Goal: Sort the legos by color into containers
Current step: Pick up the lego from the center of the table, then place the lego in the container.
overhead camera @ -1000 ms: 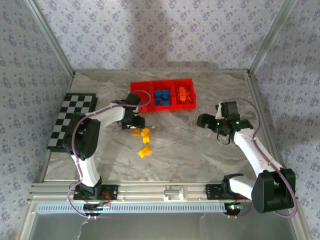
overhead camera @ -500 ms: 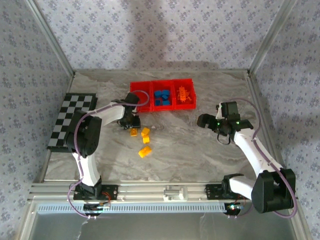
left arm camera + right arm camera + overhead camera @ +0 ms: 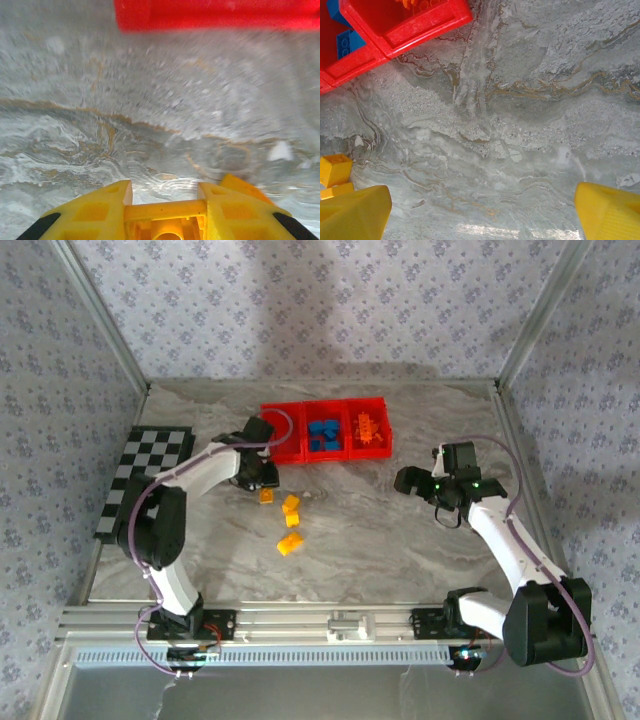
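Compared with a second ago, the left gripper has drawn back toward the red bins, and its arm's elbow has swung outward to the left. Its jaws are now pressed in on a yellow-orange brick, which has shifted slightly toward the bins with it. The right gripper has not moved; its jaws stand spread wide over bare table, gripping nothing.

Three loose yellow-orange bricks lie where they were, just behind and to the right of the left gripper's fingertips. The bins sit just ahead of the left gripper: three glossy, rectangular, open-top plastic compartments joined in a row. The one nearest this gripper looks empty, the middle one holds blue bricks, and the far one holds orange bricks. From the right wrist, a corner of the bins lies ahead and to the left of the open fingers.

The bricks are small, blocky and smooth. The table is a grey marble-patterned sheet with tan veins. A flat black-and-white checkered board lies well to the left of the left gripper.
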### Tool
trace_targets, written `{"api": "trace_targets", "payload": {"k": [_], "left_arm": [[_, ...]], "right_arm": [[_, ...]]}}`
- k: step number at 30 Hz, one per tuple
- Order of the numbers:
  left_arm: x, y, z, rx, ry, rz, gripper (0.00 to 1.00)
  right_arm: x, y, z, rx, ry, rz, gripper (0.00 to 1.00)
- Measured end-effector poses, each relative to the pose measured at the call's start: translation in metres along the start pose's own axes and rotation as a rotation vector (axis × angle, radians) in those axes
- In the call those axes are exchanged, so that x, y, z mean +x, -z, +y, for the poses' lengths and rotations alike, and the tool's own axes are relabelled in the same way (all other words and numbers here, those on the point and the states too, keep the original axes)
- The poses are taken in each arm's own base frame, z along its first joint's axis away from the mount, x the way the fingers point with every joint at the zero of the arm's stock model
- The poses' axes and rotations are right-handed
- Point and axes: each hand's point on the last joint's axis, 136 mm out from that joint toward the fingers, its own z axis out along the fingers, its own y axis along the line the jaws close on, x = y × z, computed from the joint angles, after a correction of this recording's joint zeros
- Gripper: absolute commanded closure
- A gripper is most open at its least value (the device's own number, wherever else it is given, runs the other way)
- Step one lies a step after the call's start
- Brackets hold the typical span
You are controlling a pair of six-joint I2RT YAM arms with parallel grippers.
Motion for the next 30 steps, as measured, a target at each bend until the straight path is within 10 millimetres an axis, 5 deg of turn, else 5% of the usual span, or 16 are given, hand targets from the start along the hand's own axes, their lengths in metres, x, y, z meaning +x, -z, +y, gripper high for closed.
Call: {"api": "trace_targets", "payload": {"k": [6, 10, 15, 20, 24, 30], "left_arm": [[-0.073, 0.056, -0.030, 0.058, -0.014, -0.218, 0.77], [-0.119, 0.073, -0.047, 0.061, -0.028, -0.319, 0.78], [-0.158, 0.042, -0.056, 0.016, -0.029, -0.320, 0.77], [-0.173, 0.001, -0.052, -0.036, -0.026, -0.268, 0.76], [-0.176, -0.012, -0.048, -0.057, -0.024, -0.243, 0.60], [-0.181, -0.007, -0.046, -0.060, -0.032, -0.252, 0.37]], "right_arm": [[-0.006, 0.002, 0.003, -0.006, 0.003, -0.012, 0.04], [-0.010, 0.004, 0.006, -0.010, 0.005, -0.022, 0.04], [-0.009, 0.005, 0.005, -0.008, 0.004, -0.017, 0.03], [-0.005, 0.009, 0.004, -0.002, 0.004, -0.009, 0.03], [-0.005, 0.015, 0.001, 0.003, -0.002, -0.018, 0.03], [-0.002, 0.018, -0.006, 0.019, -0.016, -0.005, 0.03]]}}
